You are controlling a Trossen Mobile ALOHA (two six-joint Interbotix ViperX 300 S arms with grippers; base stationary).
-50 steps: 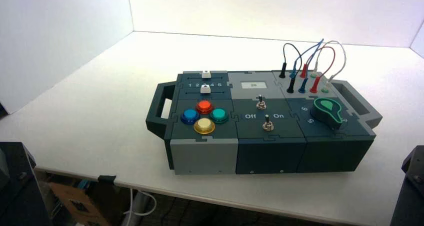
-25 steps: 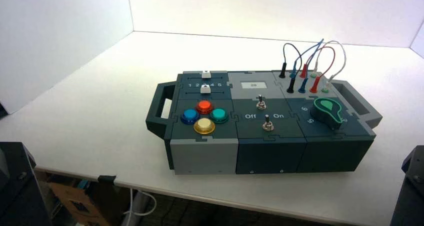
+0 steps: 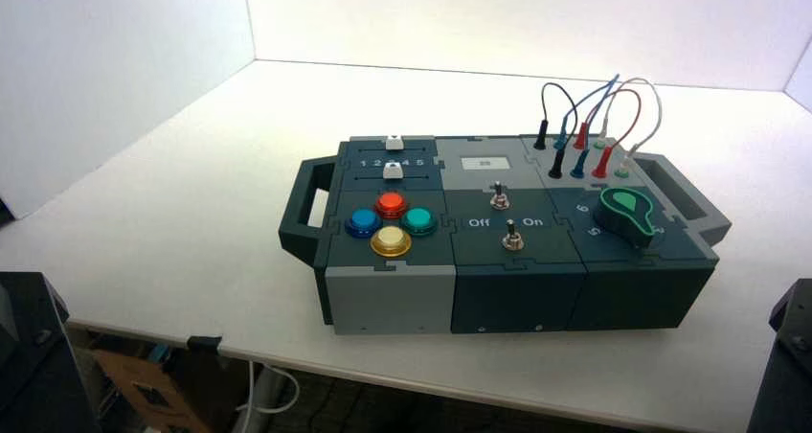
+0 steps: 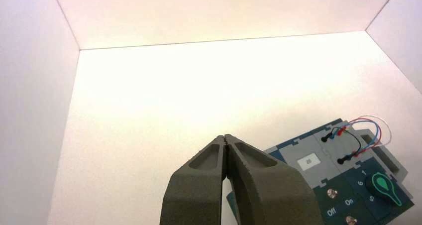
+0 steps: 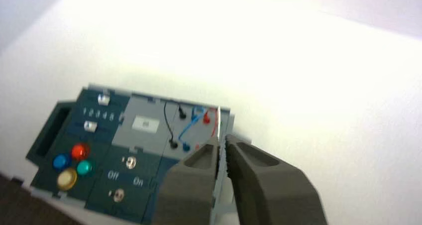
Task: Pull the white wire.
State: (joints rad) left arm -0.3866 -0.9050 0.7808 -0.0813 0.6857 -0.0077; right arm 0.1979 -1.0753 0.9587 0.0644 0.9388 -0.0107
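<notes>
High view: counter (image 3: 211,232) stretches left of box (image 3: 517,299) to side wall (image 3: 115,88); counter's front edge near box. White wire (image 3: 659,117) arched over box's far-right corner, both ends plugged in. "Off", "On" readable.

Left wrist view: left pincer (image 4: 225,138) closed, parked front-left.

Right wrist view: right pincer (image 5: 222,139) parted narrowly, nothing gripped, front-right; white wire beyond fingertips. "1 2 3 4 5" readable.

Right arm (image 3: 787,371) partial (high view's edge)
</notes>
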